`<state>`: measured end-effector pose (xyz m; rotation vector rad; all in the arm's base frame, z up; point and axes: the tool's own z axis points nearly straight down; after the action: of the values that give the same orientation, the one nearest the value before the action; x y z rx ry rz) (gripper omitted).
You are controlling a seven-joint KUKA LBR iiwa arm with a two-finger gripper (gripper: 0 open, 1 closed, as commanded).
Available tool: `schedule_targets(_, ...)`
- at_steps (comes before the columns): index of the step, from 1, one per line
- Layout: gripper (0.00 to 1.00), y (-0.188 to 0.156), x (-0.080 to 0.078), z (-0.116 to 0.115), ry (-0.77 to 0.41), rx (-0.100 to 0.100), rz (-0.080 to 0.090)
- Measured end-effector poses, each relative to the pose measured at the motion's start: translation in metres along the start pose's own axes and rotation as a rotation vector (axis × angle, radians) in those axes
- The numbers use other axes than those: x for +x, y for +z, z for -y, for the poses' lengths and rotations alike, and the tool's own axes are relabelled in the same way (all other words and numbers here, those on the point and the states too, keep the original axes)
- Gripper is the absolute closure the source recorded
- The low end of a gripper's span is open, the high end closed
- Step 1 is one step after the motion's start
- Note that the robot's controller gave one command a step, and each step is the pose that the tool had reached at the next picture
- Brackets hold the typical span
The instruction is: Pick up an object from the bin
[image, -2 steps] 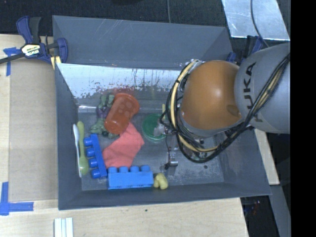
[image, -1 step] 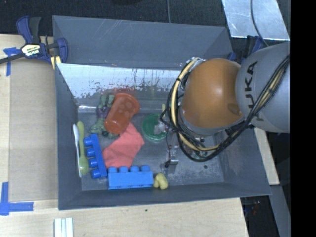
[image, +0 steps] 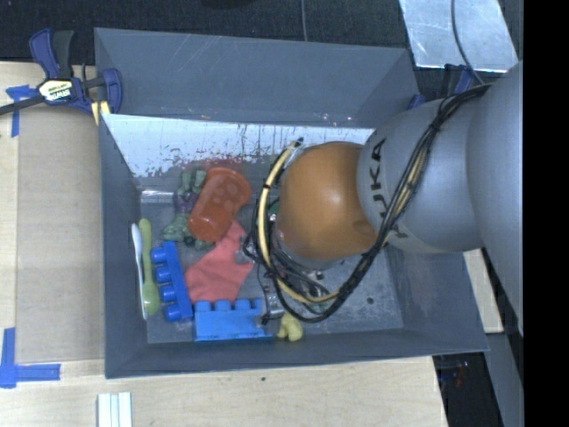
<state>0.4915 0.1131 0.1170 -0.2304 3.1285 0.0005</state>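
At the lower wall of the bin (image: 249, 78), the gripper (image: 269, 306) sits at the right end of a flat blue building block (image: 222, 320), beside a small yellow piece (image: 291, 329); whether it is released or clenched cannot be told. A red cloth (image: 218, 270) and an orange cup (image: 218, 203) lie to its left.

Bin (image: 258, 69), contents from above.
- Left wall: toothbrush (image: 144, 269) lying lengthwise along it.
- Just right of that: long studded block (image: 169, 283), lying parallel to it.
- Back left: cup (image: 218, 205) on its side, with small figures (image: 182, 212) at its left.
- Centre: cloth (image: 218, 269), in front of the cup and touching it.
- Front: flat brick (image: 227, 320), just ahead of the cloth, with a small lump (image: 291, 329) at its right end.
- Right half: the arm's wrist (image: 324, 203) over the floor, entering from the right.
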Motion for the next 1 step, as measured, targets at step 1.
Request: schedule_targets(1,0.00,-0.0339,-0.0402,-0.0882,-0.198,0.002,0.006)
